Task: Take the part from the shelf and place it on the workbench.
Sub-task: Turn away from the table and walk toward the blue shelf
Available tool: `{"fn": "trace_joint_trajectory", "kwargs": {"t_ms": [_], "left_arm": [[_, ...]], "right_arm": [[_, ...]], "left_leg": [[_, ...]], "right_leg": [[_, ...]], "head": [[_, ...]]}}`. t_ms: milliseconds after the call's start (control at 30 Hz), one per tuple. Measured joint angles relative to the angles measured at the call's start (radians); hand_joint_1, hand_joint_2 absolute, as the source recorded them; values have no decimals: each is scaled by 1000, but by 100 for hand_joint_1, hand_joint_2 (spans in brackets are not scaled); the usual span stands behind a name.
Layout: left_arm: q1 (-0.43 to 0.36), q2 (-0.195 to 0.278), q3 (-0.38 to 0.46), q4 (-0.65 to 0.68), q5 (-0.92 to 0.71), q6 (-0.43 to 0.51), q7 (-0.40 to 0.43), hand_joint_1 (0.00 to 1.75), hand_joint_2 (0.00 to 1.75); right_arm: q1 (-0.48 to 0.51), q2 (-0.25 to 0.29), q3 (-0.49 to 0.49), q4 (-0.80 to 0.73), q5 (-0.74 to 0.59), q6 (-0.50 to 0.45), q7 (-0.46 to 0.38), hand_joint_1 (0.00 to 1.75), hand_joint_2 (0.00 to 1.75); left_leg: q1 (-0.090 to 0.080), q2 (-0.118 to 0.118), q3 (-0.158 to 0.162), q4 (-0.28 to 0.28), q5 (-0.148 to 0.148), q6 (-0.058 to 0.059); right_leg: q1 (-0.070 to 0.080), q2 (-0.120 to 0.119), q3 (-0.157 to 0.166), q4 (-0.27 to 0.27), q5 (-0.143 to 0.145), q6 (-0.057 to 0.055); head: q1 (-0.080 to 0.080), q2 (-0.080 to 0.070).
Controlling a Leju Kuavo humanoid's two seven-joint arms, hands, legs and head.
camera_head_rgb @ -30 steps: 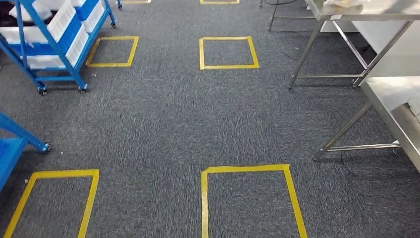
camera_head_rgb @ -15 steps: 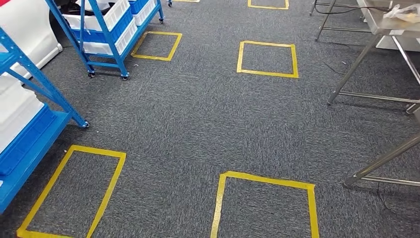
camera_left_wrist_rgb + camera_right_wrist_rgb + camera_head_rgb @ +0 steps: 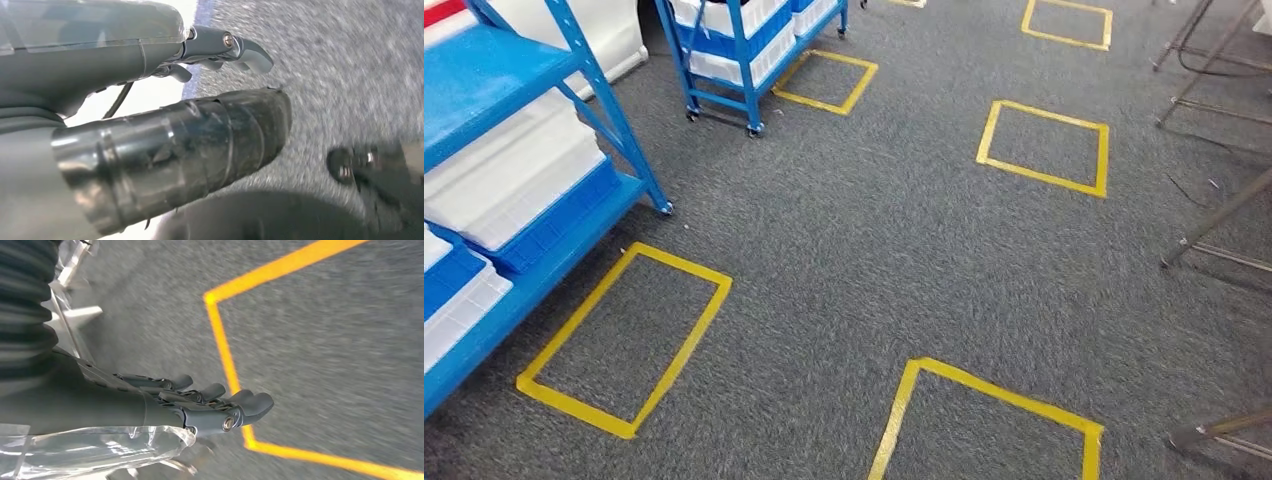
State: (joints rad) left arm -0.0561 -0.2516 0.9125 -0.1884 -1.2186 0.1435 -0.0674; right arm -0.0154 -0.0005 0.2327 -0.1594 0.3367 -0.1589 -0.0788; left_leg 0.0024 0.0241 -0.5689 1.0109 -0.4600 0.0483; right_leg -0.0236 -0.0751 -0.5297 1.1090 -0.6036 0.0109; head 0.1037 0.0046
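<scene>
Grey carpet [image 3: 874, 230] with yellow tape squares [image 3: 624, 340] — blue shelf [image 3: 514, 200] at left; both hands hang empty, fingers loosely apart.

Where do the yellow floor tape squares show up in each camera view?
Head view: several yellow tape squares across the floor, the nearest at lower left and lower centre.
Left wrist view: not in it.
Right wrist view: two corners of a square, mid-picture.
Shared landmark: the grey carpet.
</scene>
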Motion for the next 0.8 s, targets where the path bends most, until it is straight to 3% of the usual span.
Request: {"fn": "trace_joint_trajectory", "kwargs": {"t_ms": [33,67,100,133,200,267,333,400,467,533,600,633,667,700,733,800], "left_arm": [[-1,0,0,0,2,5,-3,0,0],[-2,0,0,0,3,9,-8,0,0],[-3,0,0,0,4,13,-12,0,0],[-3,0,0,0,5,17,-16,0,0],[-2,0,0,0,5,21,-24,0,0],[0,0,0,0,6,23,-30,0,0],[-1,0,0,0,6,26,-34,0,0],[0,0,0,0,6,29,-38,0,0],[1,0,0,0,7,30,-40,0,0],[-1,0,0,0,7,31,-42,0,0],[-3,0,0,0,7,31,-44,0,0],[-1,0,0,0,7,31,-45,0,0],[1,0,0,0,8,31,-46,0,0],[4,0,0,0,8,31,-46,0,0],[6,0,0,0,8,31,-46,0,0],[5,0,0,0,8,31,-47,0,0]], "right_arm": [[2,0,0,0,-1,1,-2,0,175],[4,0,0,1,-3,2,-3,0,175],[6,0,0,1,-4,4,-3,0,175],[7,0,0,1,-6,4,-4,0,175],[8,-1,0,1,-10,4,-5,0,175],[12,-4,0,2,-11,3,-5,0,175],[13,-6,0,3,-11,3,-6,0,175],[10,-6,-1,3,-11,2,-7,0,175],[11,-5,-1,3,-12,1,-9,0,175],[16,-5,-1,3,-12,0,-9,0,175],[19,-7,-1,3,-12,0,-9,0,175],[18,-8,-1,4,-12,-1,-9,0,175],[18,-8,-1,4,-12,-1,-9,0,175],[17,-8,-2,4,-12,-1,-9,0,175],[17,-8,-2,4,-12,-1,-9,0,175],[17,-8,-2,4,-12,-1,-9,0,175]], "left_leg": [[-1,-14,0,-1,1,4],[-3,-29,-1,0,2,7],[-5,-46,-2,1,2,9],[-7,-64,-1,3,1,10],[-8,-100,2,9,-4,9],[-8,-128,0,18,-10,2],[-6,-151,-9,22,-13,-9],[-3,-170,-13,21,-13,-21],[-4,-131,-23,46,-26,-30],[-3,-64,-72,140,-69,-38],[2,-39,-144,260,-110,-44],[4,-34,-164,286,-107,-47],[6,-30,-166,276,-84,-47],[7,-23,-149,230,-46,-46],[6,-4,-122,165,-8,-43],[-8,47,-76,68,25,-31]], "right_leg": [[0,37,-30,62,-32,-1],[0,58,-64,128,-59,-2],[1,67,-92,177,-70,-2],[1,71,-106,194,-61,-3],[1,86,-86,118,13,-8],[0,141,-44,-2,76,-14],[1,176,-27,-51,84,-17],[3,155,-20,-62,84,-24],[1,126,-2,-77,85,-35],[1,93,14,-86,81,-43],[4,59,25,-87,70,-46],[5,42,32,-87,63,-45],[5,27,41,-87,54,-44],[5,13,52,-87,45,-41],[5,0,63,-88,35,-38],[9,-24,80,-90,16,-26]], "head": [[0,0],[0,0],[0,0],[0,0],[0,0],[0,0],[0,0],[0,0],[-1,0],[-3,0],[-4,0],[-4,0],[-4,0],[-4,0],[-4,0],[-4,0]]}}
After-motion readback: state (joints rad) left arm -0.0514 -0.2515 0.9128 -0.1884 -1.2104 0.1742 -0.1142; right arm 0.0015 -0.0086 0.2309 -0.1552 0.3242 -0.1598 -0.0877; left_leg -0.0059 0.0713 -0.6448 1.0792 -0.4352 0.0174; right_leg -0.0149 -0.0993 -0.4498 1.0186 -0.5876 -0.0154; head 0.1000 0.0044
